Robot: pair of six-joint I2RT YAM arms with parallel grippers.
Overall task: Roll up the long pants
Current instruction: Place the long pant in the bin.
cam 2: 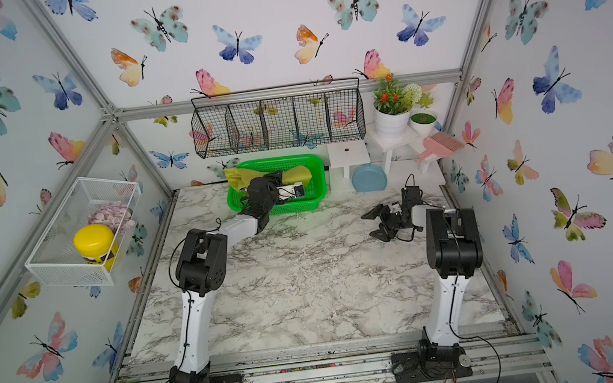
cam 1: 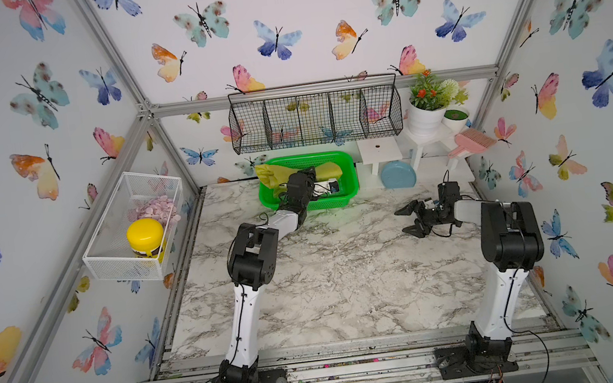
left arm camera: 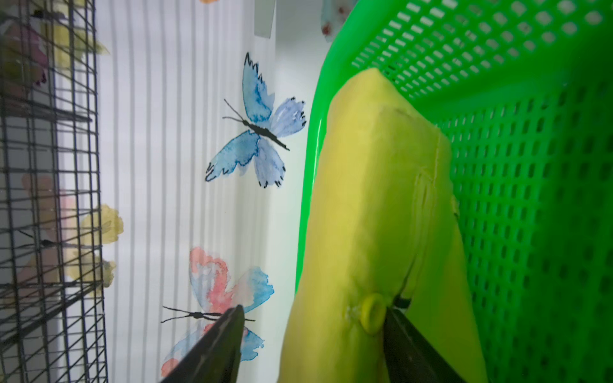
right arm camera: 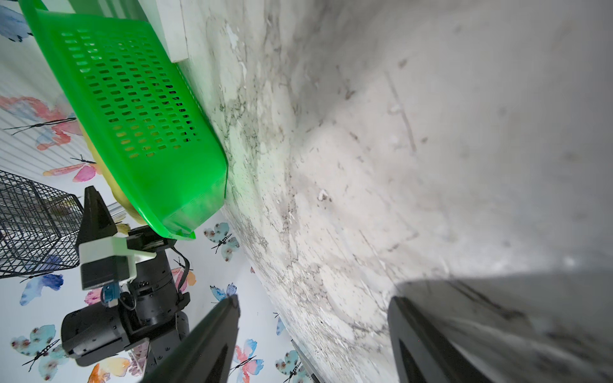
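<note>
While the long pants (cam 1: 328,170) lie bundled in the green basket (cam 1: 328,202) at the back of the marble table (cam 1: 346,282), the left gripper (left arm camera: 313,310) reaches into it with jaws parted — one finger (left arm camera: 408,345) touches the yellow-green cloth by a small button (left arm camera: 373,311), its mate standing clear. Well apart, on the table's right side, the right gripper (cam 1: 407,221) sits low over the marble — jaws wide, holding nothing.

Matt cloth pants (cam 1: 328,170) lie in a glossy perforated plastic basket (cam 1: 351,177) at twelve o'clock on the smooth marble-look table (cam 1: 346,274).
</note>
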